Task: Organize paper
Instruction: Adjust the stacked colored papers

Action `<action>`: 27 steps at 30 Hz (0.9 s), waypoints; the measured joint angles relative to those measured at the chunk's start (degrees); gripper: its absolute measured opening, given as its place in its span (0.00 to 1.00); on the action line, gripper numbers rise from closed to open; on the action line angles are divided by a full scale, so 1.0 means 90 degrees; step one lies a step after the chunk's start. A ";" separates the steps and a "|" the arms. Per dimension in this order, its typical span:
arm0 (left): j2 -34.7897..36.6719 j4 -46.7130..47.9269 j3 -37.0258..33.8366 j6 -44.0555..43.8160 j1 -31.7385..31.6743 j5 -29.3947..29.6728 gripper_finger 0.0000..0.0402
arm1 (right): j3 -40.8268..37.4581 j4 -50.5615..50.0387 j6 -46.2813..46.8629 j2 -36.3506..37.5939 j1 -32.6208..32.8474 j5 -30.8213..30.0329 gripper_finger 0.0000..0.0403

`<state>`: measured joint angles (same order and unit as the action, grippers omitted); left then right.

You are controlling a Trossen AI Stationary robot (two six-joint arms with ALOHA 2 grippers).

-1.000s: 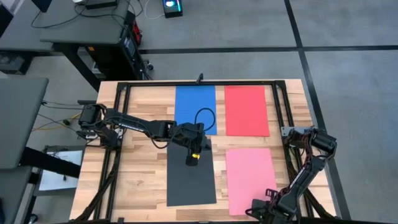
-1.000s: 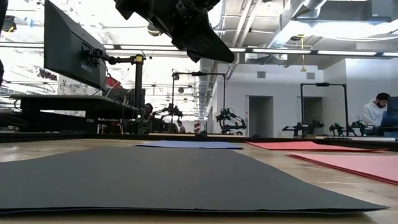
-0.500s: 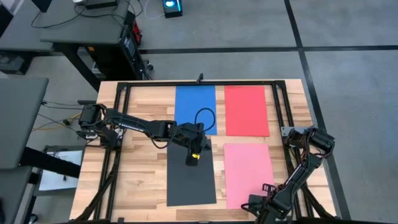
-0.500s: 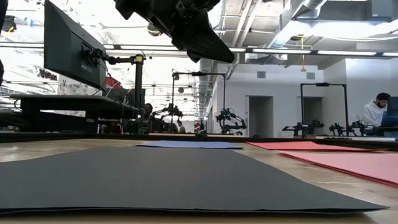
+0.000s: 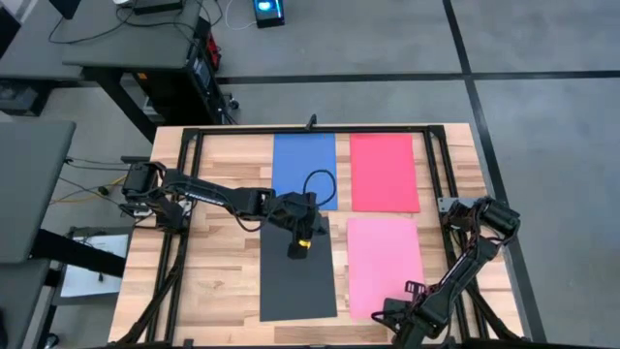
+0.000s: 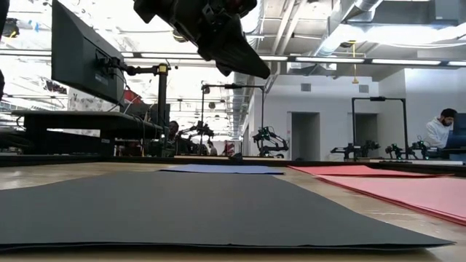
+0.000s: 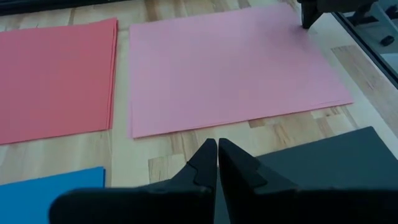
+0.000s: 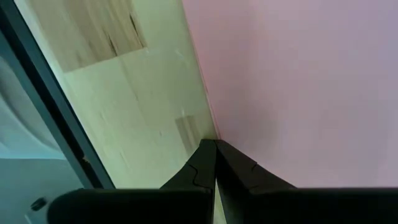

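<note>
Lower right of high view: right gripper (image 5: 399, 315), fingers (image 8: 208, 163) closed at pink sheet (image 5: 386, 268) edge; we nudge gently, squaring with red sheet (image 5: 384, 172). Left gripper (image 5: 299, 246) closed, hovers above black sheet (image 5: 297, 281).

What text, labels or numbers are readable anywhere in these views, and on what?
None can be read.
The blue sheet, red sheet, pink sheet and black sheet are plain, with no print.
The left gripper and right gripper show no legible marking.
The monitor in the low view shows only its back; nothing on it is readable.
</note>
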<state>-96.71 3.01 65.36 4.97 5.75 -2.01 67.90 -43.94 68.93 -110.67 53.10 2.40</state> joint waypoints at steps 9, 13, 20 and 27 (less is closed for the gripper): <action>-0.0001 0.0138 0.0000 -0.0008 0.0156 -0.0025 0.00 | 0.0067 0.0031 0.0155 0.0128 0.0173 -0.0088 0.00; -0.0140 0.0024 0.0005 0.0036 0.0293 -0.0054 0.00 | 0.0172 -0.0132 0.0333 0.0214 0.0267 -0.0192 0.00; -0.1012 -0.0597 0.0120 -0.0089 0.0496 -0.0641 0.00 | 0.0508 -0.1164 0.0737 0.0260 0.0468 -0.0094 0.00; -0.2063 -0.0334 0.0828 -0.0126 0.0811 -0.0851 0.00 | 0.0935 -0.2780 0.1530 0.0304 0.0726 0.0423 0.00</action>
<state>-115.27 0.01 72.82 3.83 13.05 -9.66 76.32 -68.96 82.69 -107.94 59.64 6.20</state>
